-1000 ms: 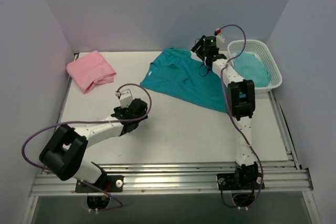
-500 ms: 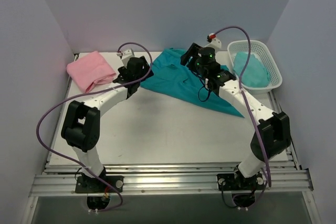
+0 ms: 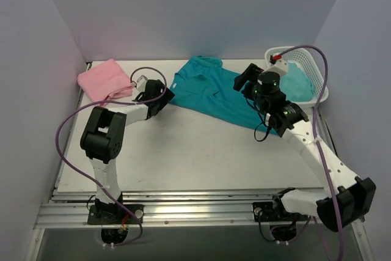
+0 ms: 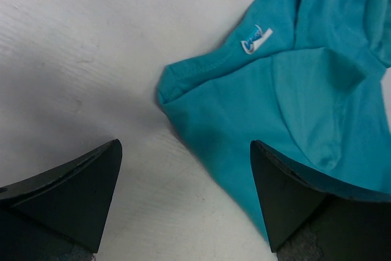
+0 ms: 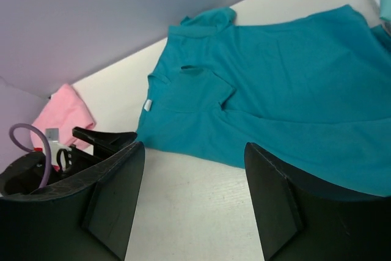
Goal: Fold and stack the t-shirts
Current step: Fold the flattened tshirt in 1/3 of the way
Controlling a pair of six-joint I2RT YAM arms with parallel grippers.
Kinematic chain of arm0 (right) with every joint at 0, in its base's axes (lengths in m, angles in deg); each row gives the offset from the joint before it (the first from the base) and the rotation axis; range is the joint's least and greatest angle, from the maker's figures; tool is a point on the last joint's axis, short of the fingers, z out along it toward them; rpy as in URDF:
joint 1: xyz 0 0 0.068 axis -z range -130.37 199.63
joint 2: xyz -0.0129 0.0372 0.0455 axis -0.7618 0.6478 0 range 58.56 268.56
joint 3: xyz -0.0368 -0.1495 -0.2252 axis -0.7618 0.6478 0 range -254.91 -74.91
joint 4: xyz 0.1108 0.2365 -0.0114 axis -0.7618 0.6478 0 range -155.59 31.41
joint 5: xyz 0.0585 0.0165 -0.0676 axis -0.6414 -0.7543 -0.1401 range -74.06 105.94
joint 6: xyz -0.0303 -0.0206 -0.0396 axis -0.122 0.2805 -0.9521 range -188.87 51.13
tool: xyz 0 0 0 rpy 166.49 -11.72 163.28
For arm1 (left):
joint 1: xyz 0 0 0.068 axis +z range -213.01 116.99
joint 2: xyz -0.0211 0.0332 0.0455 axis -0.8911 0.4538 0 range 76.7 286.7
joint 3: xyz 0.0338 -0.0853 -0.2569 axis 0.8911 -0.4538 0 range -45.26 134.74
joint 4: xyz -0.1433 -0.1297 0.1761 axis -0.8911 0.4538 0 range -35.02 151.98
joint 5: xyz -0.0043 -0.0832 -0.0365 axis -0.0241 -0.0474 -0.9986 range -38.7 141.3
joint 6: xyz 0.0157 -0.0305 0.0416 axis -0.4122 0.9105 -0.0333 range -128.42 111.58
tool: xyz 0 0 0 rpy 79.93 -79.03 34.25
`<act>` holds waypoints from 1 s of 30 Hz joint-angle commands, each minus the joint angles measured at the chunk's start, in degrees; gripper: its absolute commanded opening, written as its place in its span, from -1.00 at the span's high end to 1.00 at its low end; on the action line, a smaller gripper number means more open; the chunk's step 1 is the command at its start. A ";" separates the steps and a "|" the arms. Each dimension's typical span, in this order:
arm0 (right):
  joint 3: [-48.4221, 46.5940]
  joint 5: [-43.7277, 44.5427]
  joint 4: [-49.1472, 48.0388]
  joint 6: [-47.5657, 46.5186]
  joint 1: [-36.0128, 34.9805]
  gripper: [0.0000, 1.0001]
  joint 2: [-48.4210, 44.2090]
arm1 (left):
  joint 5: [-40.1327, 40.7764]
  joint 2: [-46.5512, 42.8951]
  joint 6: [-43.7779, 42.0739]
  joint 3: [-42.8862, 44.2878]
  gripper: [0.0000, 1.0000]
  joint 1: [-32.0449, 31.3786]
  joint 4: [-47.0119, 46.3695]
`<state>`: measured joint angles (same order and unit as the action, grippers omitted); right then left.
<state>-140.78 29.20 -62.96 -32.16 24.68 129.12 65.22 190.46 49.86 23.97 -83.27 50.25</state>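
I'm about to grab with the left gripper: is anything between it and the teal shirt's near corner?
Nothing visible does. The left gripper hangs open over the table, and the teal shirt has its corner lying uncovered just ahead of the fingers.

sm white tag [image 4: 255,38] on teal t-shirt [image 4: 305,108], blue print unreadable

The top camera looks down from above and behind my bases, over the whole table [image 3: 195,163]. My left wrist camera sits close, facing past my left pincer [image 4: 183,143] onto a corner of the teal shirt [image 4: 293,102]. My right wrist camera looks farther, beyond my right pincer [image 5: 194,146], across that same shirt.
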 commanded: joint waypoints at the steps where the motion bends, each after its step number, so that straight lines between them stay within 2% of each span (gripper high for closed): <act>1: 0.74 3.53 2.55 -1.82 0.08 -0.24 -4.38 | -3.71 1.46 4.47 0.20 -0.88 0.12 -6.25; 9: 1.88 5.90 3.78 -3.31 0.43 -0.26 -8.07 | -3.63 6.30 6.05 3.10 -0.79 -0.31 -7.13; 14: 3.02 5.82 3.26 -3.57 0.69 -0.26 -8.34 | -0.03 7.27 6.93 3.89 -0.63 -0.84 -5.82; 17: 3.55 5.64 2.99 -3.75 0.95 -0.26 -8.25 | 0.24 8.23 6.93 5.29 -0.38 -0.93 -5.12; 18: 3.64 5.47 2.99 -3.66 1.13 -0.26 -8.25 | 0.15 8.76 6.93 5.65 -0.09 -0.93 -4.85; 20: 3.90 5.11 2.90 -3.75 1.48 -0.26 -8.43 | 0.15 9.20 6.58 6.52 0.24 -0.93 -4.32; 21: 3.99 5.03 2.99 -3.84 1.66 -0.26 -8.51 | 0.15 9.47 6.58 6.62 0.51 -0.93 -4.23; 23: 4.25 4.59 2.99 -3.84 2.45 -0.26 -8.95 | 0.59 9.64 6.67 6.79 0.94 -1.02 -3.80; 28: 4.87 3.44 2.90 -3.93 3.50 -0.26 -10.01 | 1.20 8.59 5.53 6.01 0.95 -1.02 -3.79; 30: 4.96 3.09 3.17 -3.84 3.50 -0.26 -10.36 | 2.25 5.00 4.74 2.86 0.95 -1.28 -3.97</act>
<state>-136.12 32.58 -59.18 -35.11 27.89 120.84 65.26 199.00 56.70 28.95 -84.07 43.98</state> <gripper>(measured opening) 0.631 0.037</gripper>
